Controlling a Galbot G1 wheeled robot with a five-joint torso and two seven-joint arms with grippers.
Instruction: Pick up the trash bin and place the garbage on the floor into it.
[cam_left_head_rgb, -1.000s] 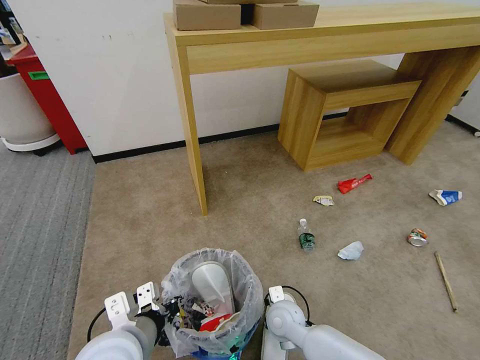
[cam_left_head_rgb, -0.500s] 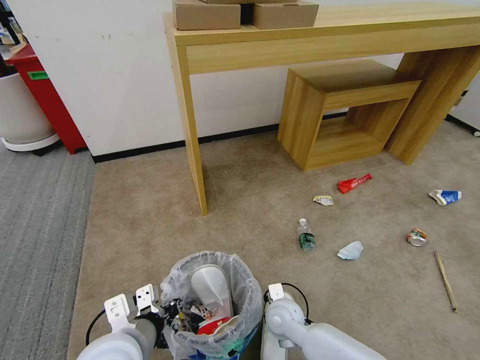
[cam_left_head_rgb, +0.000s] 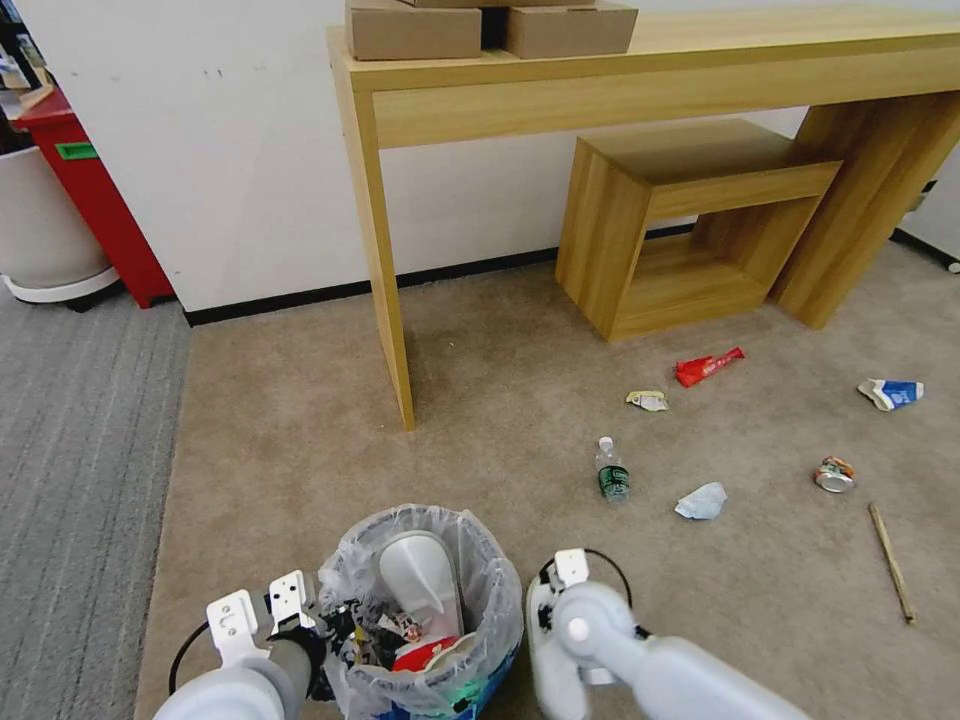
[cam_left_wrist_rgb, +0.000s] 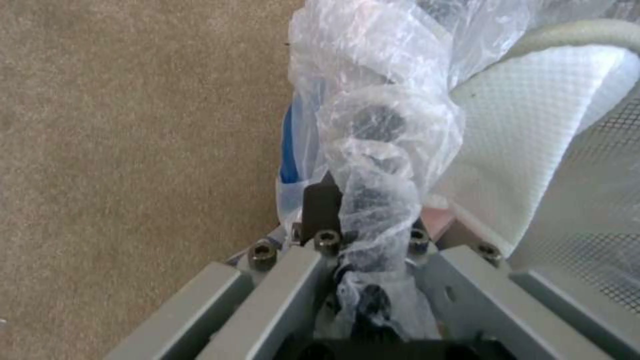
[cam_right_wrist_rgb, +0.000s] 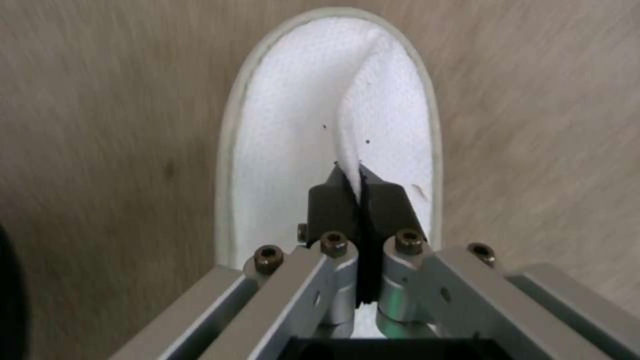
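Right gripper (cam_right_wrist_rgb: 358, 187): fingers pinched on one white slipper (cam_right_wrist_rgb: 293, 125), just right of the trash bin (cam_left_head_rgb: 425, 610). Left gripper (cam_left_wrist_rgb: 353, 200) clamps the bin's bagged rim; a second slipper stands inside. Seven litter pieces lie on the floor (cam_left_head_rgb: 300, 420) beyond the bin.

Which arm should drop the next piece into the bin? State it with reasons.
Right. The right gripper is already shut on a white slipper beside the trash bin, while the left gripper is occupied clamping the bin's bagged rim.
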